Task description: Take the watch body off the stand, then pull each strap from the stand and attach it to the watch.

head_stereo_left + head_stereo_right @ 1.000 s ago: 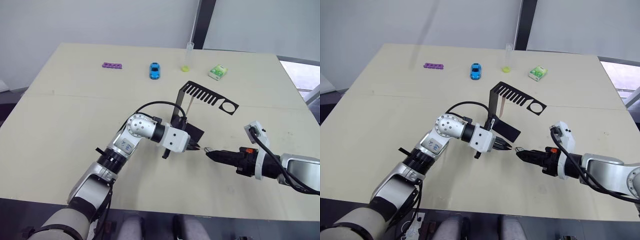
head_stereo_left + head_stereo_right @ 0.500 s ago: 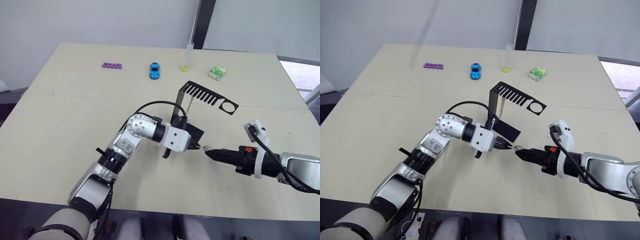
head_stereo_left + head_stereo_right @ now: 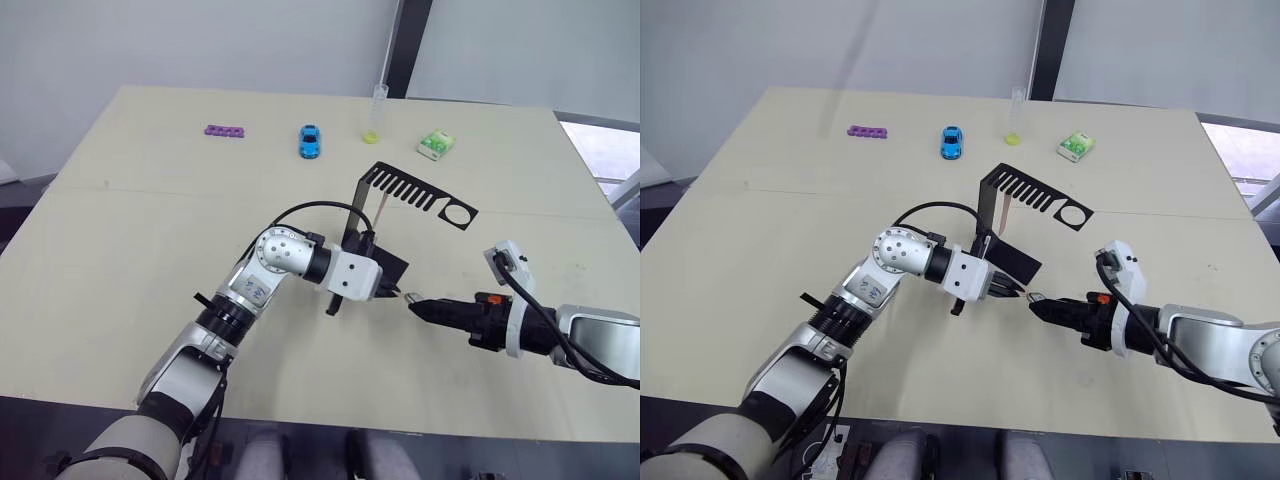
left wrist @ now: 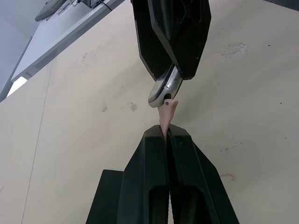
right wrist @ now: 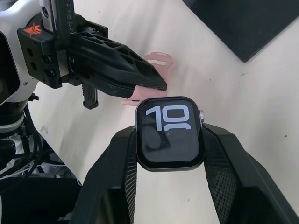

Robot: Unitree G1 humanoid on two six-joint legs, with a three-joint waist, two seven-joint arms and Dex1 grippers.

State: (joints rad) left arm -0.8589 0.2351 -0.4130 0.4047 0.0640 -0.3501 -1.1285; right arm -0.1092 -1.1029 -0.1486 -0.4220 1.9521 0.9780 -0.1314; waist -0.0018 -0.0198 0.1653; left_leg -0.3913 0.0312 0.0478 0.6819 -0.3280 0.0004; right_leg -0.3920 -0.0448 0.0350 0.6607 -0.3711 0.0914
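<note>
While the two tools meet tip to tip over the desk (image 3: 120, 230), the right tool (image 5: 168, 140) has its fingers closed on the sides of the watch body (image 5: 169, 133), screen up and showing light digits. The left tool (image 4: 167, 135) is closed flat on a pink strap (image 4: 167, 113); the strap's free end touches the edge of the watch body in the left wrist view. In the left eye view the meeting point lies near desk centre, with the left tool (image 3: 390, 293) just at 9 o'clock of the right tool (image 3: 412, 302). The stand (image 3: 420, 195) sits just at 12 o'clock of the meeting point, base on the desk, with a second strap (image 3: 381, 209) hanging from its slotted arm. Along the far edge, from 11 to 1 o'clock: a purple block (image 3: 224, 131), a blue toy car (image 3: 310, 141), a clear tube (image 3: 377, 112), a green-white box (image 3: 436, 144).
</note>
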